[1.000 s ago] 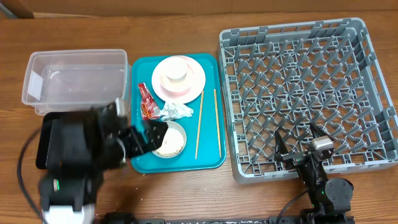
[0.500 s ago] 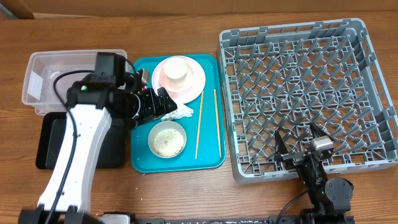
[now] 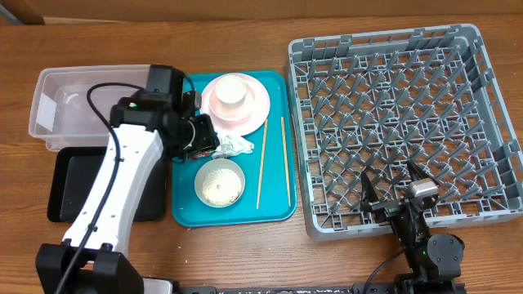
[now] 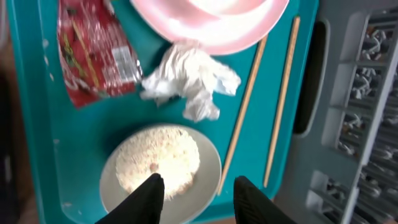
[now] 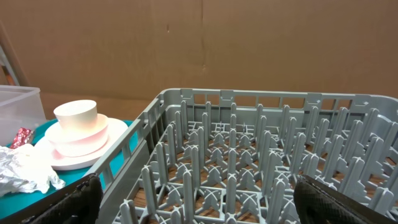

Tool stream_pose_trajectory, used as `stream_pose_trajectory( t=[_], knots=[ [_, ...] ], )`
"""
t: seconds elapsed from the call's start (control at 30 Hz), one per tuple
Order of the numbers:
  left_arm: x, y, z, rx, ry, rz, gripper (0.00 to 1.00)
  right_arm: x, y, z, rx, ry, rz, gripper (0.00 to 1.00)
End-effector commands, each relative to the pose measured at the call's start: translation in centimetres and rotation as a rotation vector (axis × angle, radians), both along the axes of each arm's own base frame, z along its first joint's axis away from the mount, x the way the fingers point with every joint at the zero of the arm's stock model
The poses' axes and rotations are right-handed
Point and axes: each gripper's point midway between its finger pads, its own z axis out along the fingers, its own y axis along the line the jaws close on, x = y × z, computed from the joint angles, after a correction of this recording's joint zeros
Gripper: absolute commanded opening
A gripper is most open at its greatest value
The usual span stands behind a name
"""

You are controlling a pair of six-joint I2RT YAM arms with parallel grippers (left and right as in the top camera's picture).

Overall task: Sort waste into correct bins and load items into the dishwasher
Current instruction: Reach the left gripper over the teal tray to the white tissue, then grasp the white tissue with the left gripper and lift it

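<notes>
Waste sorting looks to be the step in hand. The left gripper (image 4: 199, 186) hangs over the teal tray (image 4: 37, 137), jaws partly spread with nothing between them. It is above the white bowl of rice (image 4: 158, 165), with the crumpled tissue wad (image 4: 189, 84) and red snack wrapper (image 4: 93, 56) just beyond. The next move probably calls for lowering onto one of these, pinching it and carrying it to the clear tub (image 3: 90, 106) or black tray (image 3: 73, 184). The right gripper (image 3: 391, 181) hovers spread wide over the dish rack (image 3: 392, 82). The wrapper's print is too blurred to read.
</notes>
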Motion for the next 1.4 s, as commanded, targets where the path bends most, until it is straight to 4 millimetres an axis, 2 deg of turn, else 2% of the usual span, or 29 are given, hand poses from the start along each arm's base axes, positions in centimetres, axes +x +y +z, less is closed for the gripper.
stream_pose_trajectory(
  t=[0.0,0.23,0.37,0.57,0.8,0.97,1.1,1.37],
  knots=[
    [1.1,0.3,0.1,0.12,-0.054,0.032,0.41,0.0,0.0,-0.2,0.0,-0.004,0.003,1.0],
    [3.0,-0.7,0.0,0.242,-0.156,0.022,0.57,0.0,0.0,-0.2,-0.001,-0.004,0.003,1.0],
    [3.5,-1.0,-1.0,0.237,-0.139,0.042,0.62,0.0,0.0,-0.2,-0.001,-0.004,0.003,1.0],
    [3.7,-1.1,-4.1,0.261,-0.064,0.032,0.62,0.0,0.0,-0.2,-0.001,-0.004,0.003,1.0],
    [3.4,-1.5,-8.7,0.274,0.057,0.011,0.63,0.0,0.0,-0.2,-0.001,-0.004,0.003,1.0],
    [3.3,-1.5,-10.9,0.288,0.102,0.005,0.63,0.0,0.0,-0.2,0.0,-0.004,0.003,1.0],
    [3.2,-1.4,-11.7,0.295,0.123,0.002,0.63,0.0,0.0,-0.2,0.0,-0.004,0.003,1.0],
    [3.3,-1.5,-11.8,0.295,0.121,0.003,0.61,0.0,0.0,-0.2,-0.001,-0.004,0.003,1.0]
  ],
)
